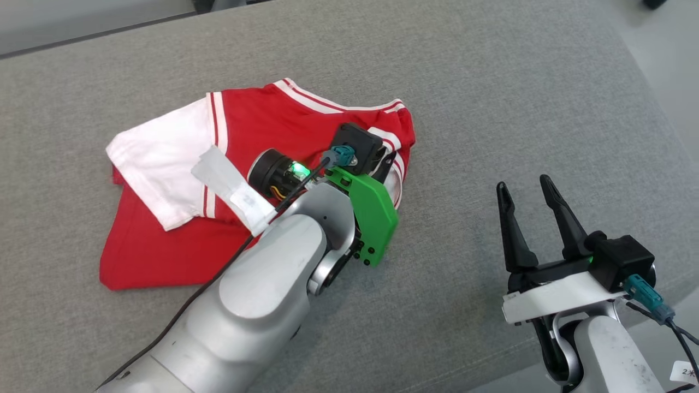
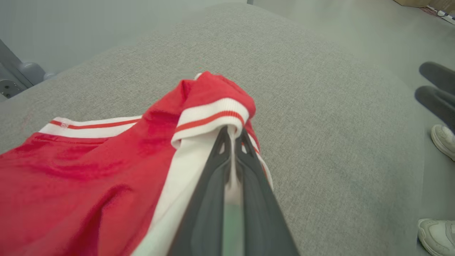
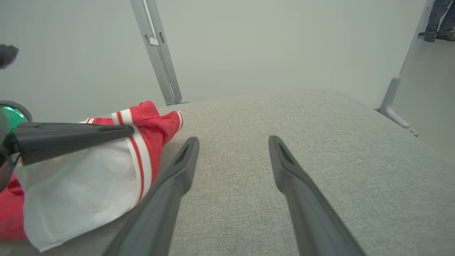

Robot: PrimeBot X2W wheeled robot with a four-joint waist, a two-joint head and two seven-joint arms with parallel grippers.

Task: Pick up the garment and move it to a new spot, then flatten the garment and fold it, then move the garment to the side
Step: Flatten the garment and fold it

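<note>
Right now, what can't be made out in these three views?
- Head view: where the left gripper pinches the garment, mostly hidden under its black camera housing.
- Left wrist view: a person's shoes, cut off by the right edge.
- Right wrist view: the garment's body, behind its raised white sleeve; a person's legs, cut by the top corner.

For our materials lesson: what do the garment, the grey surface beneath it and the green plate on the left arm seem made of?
Garment: soft matte knit, likely; it creases, with ribbed striped trim. Grey surface: woven cloth, matte; weave shows. Green plate: probably plastic, smooth, rigid, uniform colour.
</note>
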